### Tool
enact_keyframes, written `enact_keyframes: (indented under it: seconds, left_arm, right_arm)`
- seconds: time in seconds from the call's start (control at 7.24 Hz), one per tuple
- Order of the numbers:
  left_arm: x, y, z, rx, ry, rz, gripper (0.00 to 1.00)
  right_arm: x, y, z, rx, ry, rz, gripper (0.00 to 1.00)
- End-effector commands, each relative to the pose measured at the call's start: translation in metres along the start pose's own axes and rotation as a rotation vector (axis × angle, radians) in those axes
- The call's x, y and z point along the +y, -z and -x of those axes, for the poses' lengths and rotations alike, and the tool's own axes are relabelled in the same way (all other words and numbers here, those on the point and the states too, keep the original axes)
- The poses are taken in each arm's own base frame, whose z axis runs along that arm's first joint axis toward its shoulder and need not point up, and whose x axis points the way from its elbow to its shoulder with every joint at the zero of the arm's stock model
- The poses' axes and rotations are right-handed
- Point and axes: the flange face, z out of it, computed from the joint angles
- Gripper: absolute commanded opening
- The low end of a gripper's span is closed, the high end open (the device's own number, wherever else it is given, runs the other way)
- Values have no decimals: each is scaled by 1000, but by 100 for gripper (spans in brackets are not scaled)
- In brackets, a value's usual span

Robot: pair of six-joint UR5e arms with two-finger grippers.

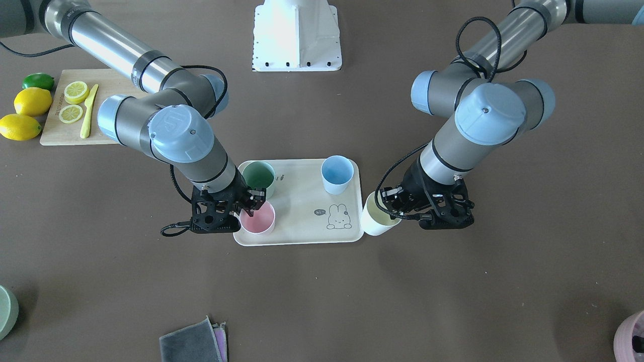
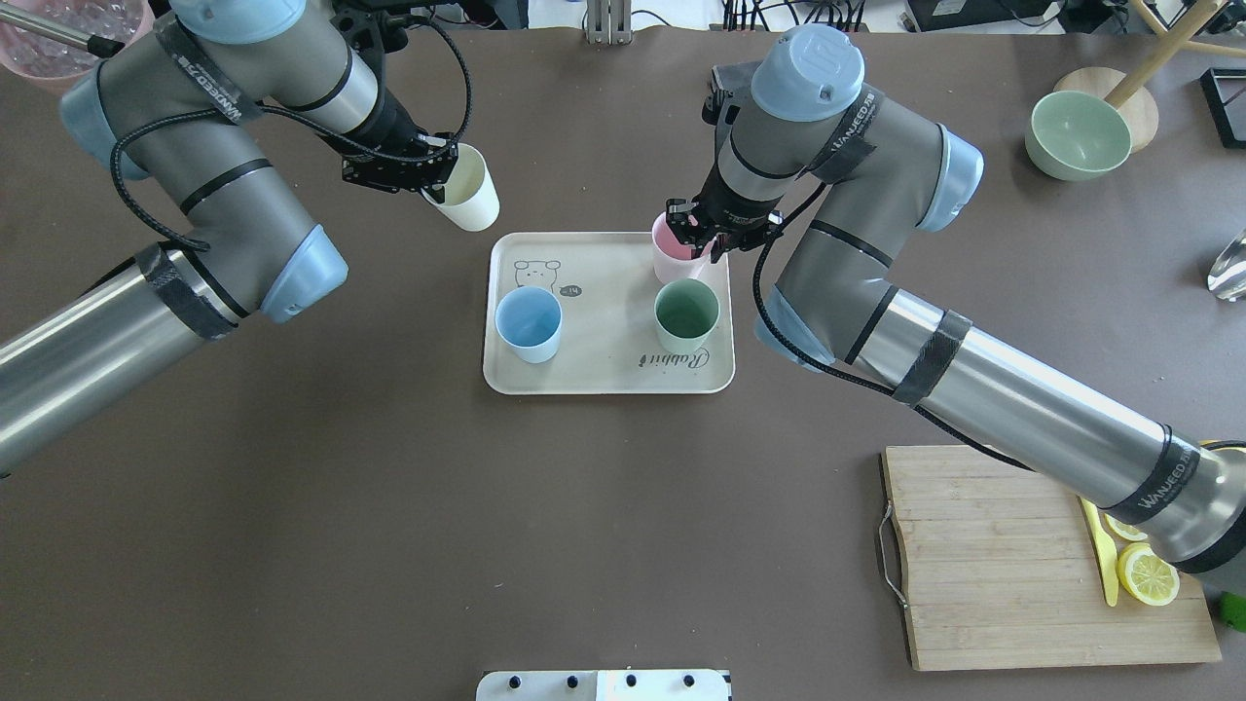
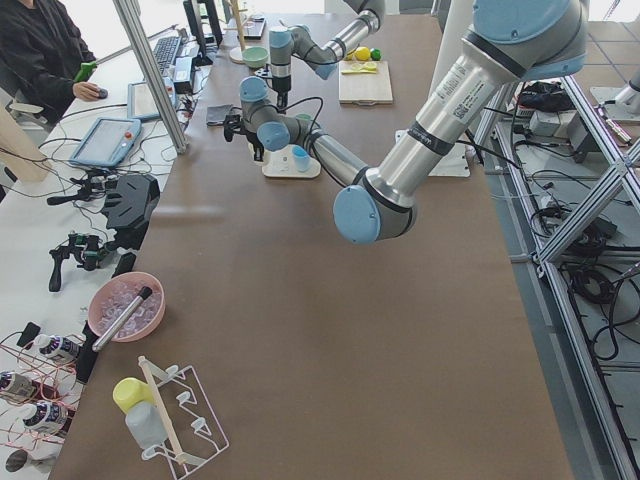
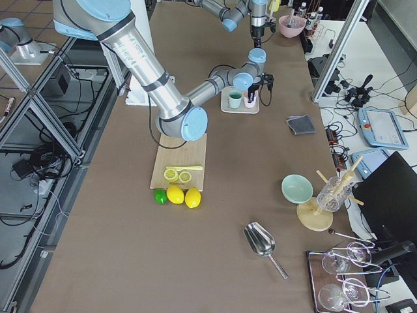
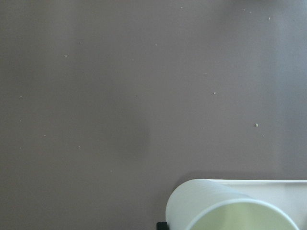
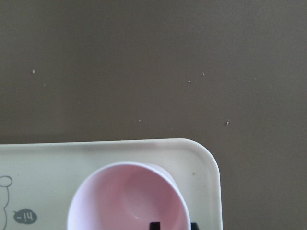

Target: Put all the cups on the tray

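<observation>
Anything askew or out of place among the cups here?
The cream cup looks tilted in the left gripper, off the tray beside its corner. The pink cup, green cup and blue cup stand upright on the tray; no spill shows.

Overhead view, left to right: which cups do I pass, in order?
Cream cup → blue cup → green cup. The pink cup sits directly beyond the green one, overlapping it sideways, so it is left unplaced.

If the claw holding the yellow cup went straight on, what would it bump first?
The left claw tilts its yellow cup toward the tray; probably that corner rim, though depth is unclear.
</observation>
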Motion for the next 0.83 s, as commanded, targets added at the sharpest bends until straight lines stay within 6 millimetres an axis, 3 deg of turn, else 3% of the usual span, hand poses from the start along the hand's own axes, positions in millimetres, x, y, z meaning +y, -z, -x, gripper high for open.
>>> enact_keyframes:
  seconds: [0.0,0.28,0.55,0.69]
  left_arm:
    - [36,-32,-34,-18,-9,-10,0]
    - [63,-53,-50,-27,-10,1,0]
    - [70,-69,-56,-54,-21,-23,0]
    - [69,-73,-55,-61,-22,-22,86]
  right_arm:
    - [-25,34,-4,-31,-51,-19,100]
    - [-54,63,-34,-52,-86,-15,100]
    - [-64,67,-71,-32,-52,-39,100]
    - [-61,67,-82,-26,-9,-47,100]
